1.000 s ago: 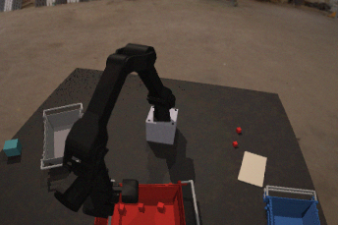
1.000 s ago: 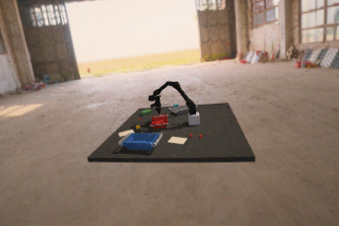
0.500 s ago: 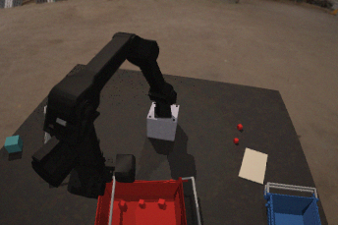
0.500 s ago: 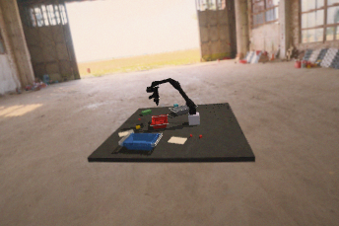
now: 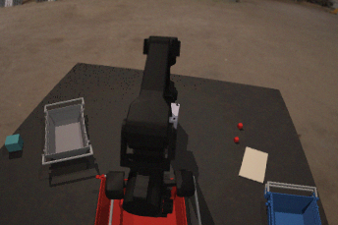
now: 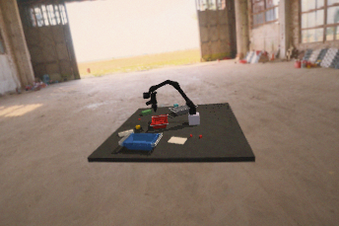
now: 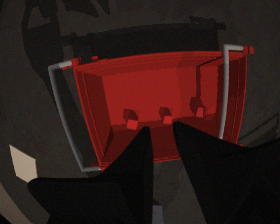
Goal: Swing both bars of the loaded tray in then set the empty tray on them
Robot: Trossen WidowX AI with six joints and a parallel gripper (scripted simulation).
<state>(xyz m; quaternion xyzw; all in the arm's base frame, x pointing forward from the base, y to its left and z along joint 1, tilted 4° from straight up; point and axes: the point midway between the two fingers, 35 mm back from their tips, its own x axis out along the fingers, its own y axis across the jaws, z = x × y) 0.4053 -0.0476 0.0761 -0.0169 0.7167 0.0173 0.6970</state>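
The loaded red tray [image 5: 101,201] [image 6: 159,121] [image 7: 150,59] stands upright, with small red blocks [image 7: 132,124] [image 7: 167,120] inside. In the wrist view its right wire bar [image 7: 224,90] lies in across the top near that end. Its left wire bar [image 7: 65,115] hangs outside the other end. A grey tray [image 5: 69,137] [image 6: 183,111] and a blue tray [image 5: 294,214] [image 6: 142,141], each with wire bars, show no load; which one is meant I cannot tell. My gripper [image 6: 155,111] [image 7: 161,130] is above the red tray, fingertips slightly apart with nothing between them. The top view hides the fingertips behind the arm.
A teal cube [image 5: 14,142] is beside the grey tray. A beige plate [image 5: 253,165] [image 6: 177,140] [image 7: 23,162] and two red balls [image 5: 240,126] [image 5: 236,140] lie between arm base and blue tray. A yellow object [image 6: 138,127], a green piece [image 6: 146,112] and a whitish piece [image 6: 125,133] lie farther out.
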